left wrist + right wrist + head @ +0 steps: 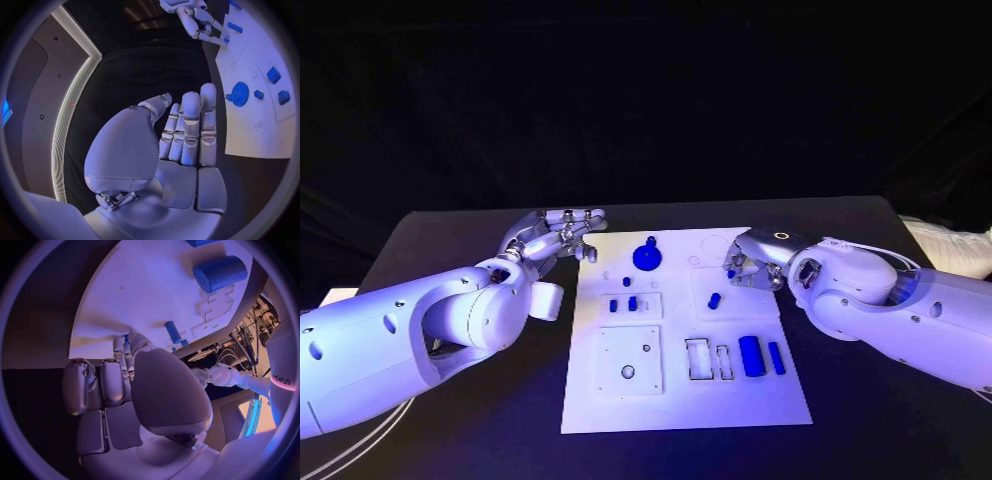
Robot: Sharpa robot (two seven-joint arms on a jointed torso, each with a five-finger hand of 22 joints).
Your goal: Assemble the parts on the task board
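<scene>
The white task board (pixel 678 400) lies in the middle of the black table. On it are a blue gear (pixel 646 257), two small blue blocks (pixel 623 303), a short blue peg (pixel 714 299), a thick blue cylinder (pixel 751 356) and a thinner blue bar (pixel 776 357). My left hand (pixel 560 235) hovers at the board's far left corner with its fingers (pixel 189 127) straight and nothing in them. My right hand (pixel 756 266) is at the board's far right edge with its fingers curled down, a small blue part (pixel 731 270) at their tips. The peg (pixel 173 332) lies a little nearer me than those fingertips.
The board has a square inset plate (pixel 630 362) and two rectangular slots (pixel 705 359) in its near half. Something white (pixel 945 246) lies at the table's right edge. Bare black table (pixel 459 235) lies to the left of the left hand.
</scene>
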